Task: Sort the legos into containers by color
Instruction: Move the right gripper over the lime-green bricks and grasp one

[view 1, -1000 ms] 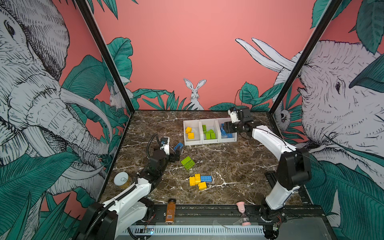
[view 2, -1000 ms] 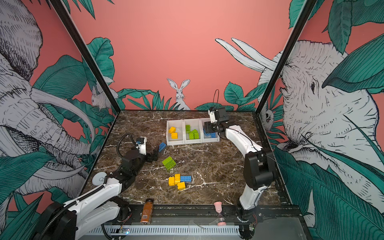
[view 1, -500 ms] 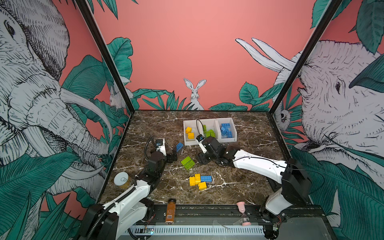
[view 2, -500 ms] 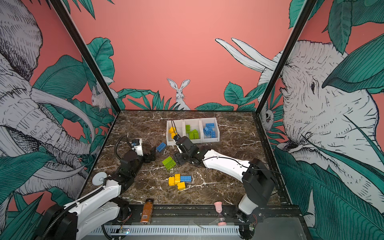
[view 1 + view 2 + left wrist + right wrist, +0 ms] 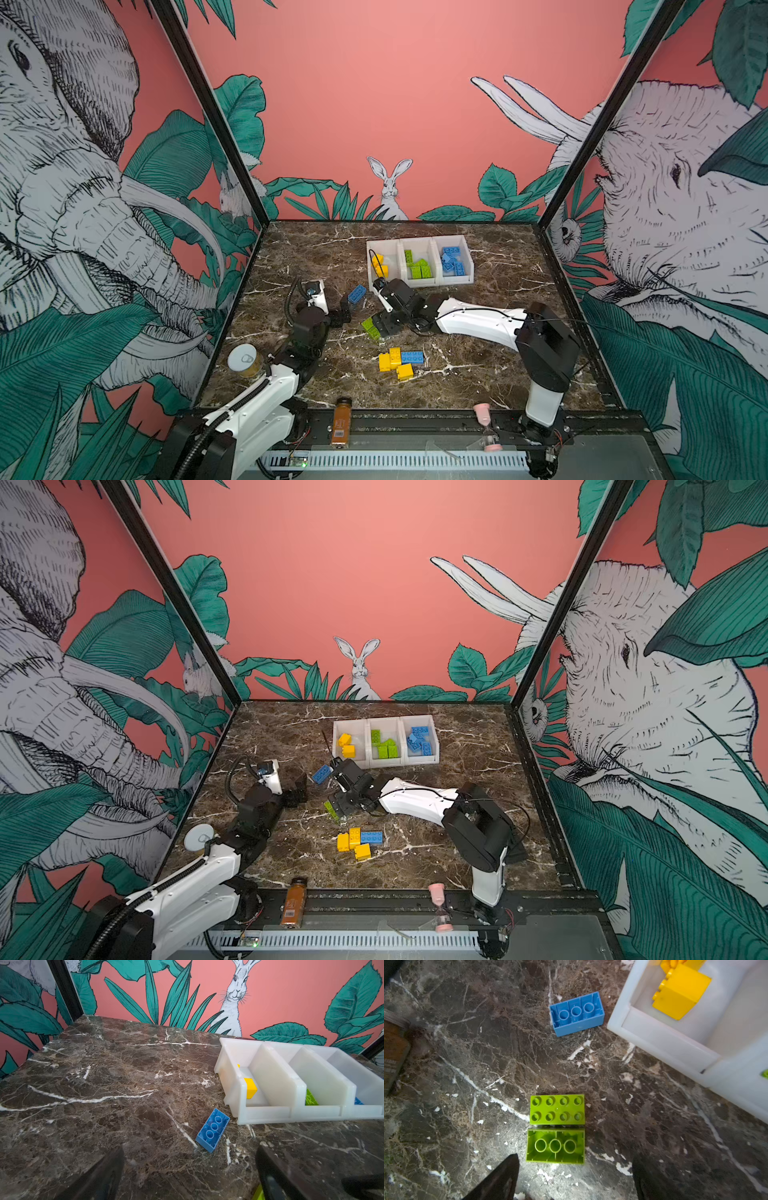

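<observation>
- We take the containers (image 5: 456, 280) as landmark: three in a row on the table (image 5: 478, 374), nearer its back edge than its front.
- Legos (image 5: 388, 750) lie in each container.
- A lone brick (image 5: 356, 294) lies just in front of the left-hand container's outer corner, apart from it.
- The left gripper (image 5: 190, 1150) sits front-left of the containers, with the lone brick between.
- A pair of bricks (image 5: 557, 1110), long sides together, lies farther in front of the left-hand container, under the right gripper (image 5: 574, 1157).
- A cluster of four bricks (image 5: 400, 362), touching, lies well in front, beyond the pair.
- We note a tin (image 5: 242, 358) far front-left and a bottle (image 5: 341, 419) farthest in front.
</observation>
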`<action>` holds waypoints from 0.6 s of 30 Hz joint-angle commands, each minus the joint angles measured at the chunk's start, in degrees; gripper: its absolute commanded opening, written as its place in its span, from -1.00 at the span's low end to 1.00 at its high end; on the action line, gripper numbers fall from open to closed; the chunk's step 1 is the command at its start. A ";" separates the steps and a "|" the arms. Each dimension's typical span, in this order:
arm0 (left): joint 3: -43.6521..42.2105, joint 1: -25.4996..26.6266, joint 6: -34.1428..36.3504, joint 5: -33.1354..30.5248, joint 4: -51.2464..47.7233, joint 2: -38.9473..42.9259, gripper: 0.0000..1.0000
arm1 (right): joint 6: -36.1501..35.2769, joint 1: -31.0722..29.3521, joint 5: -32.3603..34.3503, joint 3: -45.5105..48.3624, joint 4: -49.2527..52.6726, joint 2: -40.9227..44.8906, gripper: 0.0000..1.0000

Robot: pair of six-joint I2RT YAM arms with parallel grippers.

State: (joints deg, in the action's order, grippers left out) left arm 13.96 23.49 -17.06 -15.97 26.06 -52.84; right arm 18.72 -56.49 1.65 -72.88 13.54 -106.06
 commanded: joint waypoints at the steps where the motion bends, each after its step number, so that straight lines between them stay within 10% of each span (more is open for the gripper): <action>1: -0.60 -0.55 -1.62 -0.49 1.18 0.83 0.99 | -1.08 -1.02 -1.12 -1.90 -0.49 -1.87 0.70; 18: -1.04 -0.95 -1.31 0.15 2.03 0.99 0.98 | -4.24 -1.33 -3.39 -4.76 1.08 -9.01 0.77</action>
State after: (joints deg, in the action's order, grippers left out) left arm 13.72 23.03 -17.58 -15.68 26.30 -52.60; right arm 15.42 -57.39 -1.19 -76.23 14.20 -114.13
